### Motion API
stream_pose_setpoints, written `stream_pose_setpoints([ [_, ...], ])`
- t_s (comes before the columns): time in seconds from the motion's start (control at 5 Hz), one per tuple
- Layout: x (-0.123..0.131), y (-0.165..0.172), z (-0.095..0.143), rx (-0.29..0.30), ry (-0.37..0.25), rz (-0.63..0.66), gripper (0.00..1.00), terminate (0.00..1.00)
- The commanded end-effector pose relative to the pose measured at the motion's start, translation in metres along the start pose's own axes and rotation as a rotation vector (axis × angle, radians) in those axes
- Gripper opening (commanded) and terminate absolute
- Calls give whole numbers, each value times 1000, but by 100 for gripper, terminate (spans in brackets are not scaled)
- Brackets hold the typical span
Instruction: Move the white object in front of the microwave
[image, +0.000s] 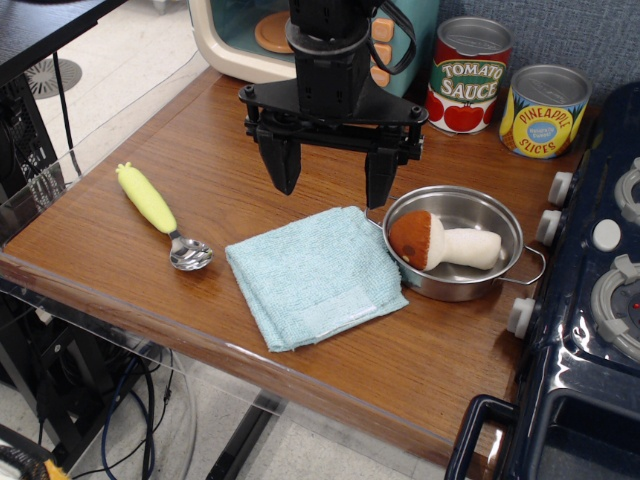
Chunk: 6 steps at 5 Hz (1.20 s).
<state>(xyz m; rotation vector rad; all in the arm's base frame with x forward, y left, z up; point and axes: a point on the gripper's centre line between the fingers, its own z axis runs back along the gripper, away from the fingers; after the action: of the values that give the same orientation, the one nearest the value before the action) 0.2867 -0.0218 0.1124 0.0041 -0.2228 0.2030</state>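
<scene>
Hanging above the table (150, 270), our hand (326, 173) stood released, its two dark fingers (282, 162) spread wide and pointing down, gripping nothing. Below the hand and partly under its fingertips we saw a light blue towel (312, 273), folded flat. Just to the right of the hand and a little lower in view sat a steel pan (462, 284), touching the towel's edge. Inside it the white object (445, 243) lay on its side, brown cap toward the hand, cream stem pointing away. Behind the hand stood the microwave (232, 45), partly hidden by our arm, well apart from the pan. To the right of the microwave we saw a tomato sauce can (469, 75) and a pineapple can (543, 110) side by side. Left of the hand lay a spoon (162, 213) with a yellow handle. At the far right stood a dark blue stove (590, 300).
</scene>
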Motion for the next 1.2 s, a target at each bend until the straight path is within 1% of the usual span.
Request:
stream_pose_setpoints([
  [0.0,0,0,0,0,0,0,100,0],
  [0.2,6,-8,0,-13,12,-112,100,0],
  [0.4,18,-18,-6,-34,72,-305,100,0],
  [0.6,28,-29,-12,-81,103,-491,100,0],
  [0.8,33,-45,-28,-101,125,-625,100,0],
  [1.0,32,-57,-47,-130,145,-692,100,0],
])
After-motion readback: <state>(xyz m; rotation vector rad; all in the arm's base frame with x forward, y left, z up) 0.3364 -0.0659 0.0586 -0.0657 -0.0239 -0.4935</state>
